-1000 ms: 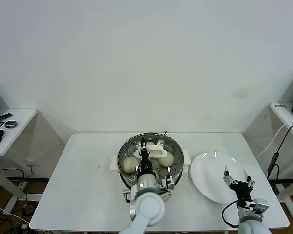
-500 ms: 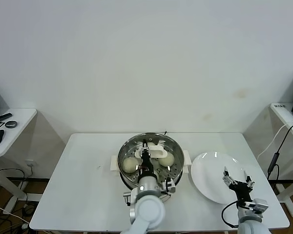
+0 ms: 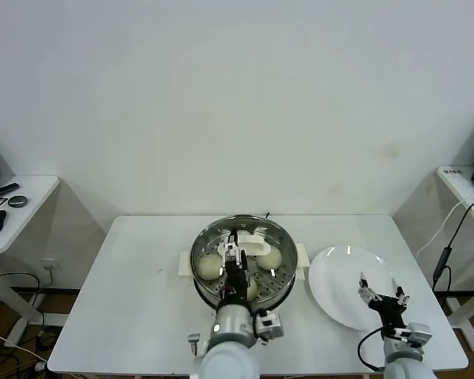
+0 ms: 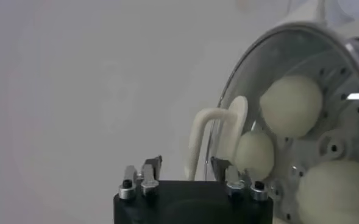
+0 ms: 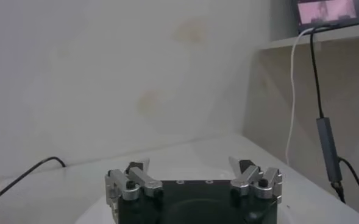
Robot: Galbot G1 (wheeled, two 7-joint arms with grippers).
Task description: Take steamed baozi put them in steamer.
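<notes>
From the head camera I see the large round shiny stainless-steel steamer (image 3: 242,264) on its white base, standing in the middle of the white desk (image 3: 134,300); inside it, on the perforated floor, lie the small round cream-white steamed baozi (image 3: 209,267); one sits on the left, one on the right, and one nearer me is half hidden behind my left hand (image 3: 233,260). That hand is over the steamer's near half, its fingers apart around nothing, just beside the white handle of the round glass lid (image 4: 228,131); in the left wrist view the lid lies on the pot, with buns showing behind the glass. My right hand (image 3: 382,299) hovers over the near edge of the flat white round plate (image 3: 336,284) to the steamer's right; its fingers are spread wide and hold nothing.
</notes>
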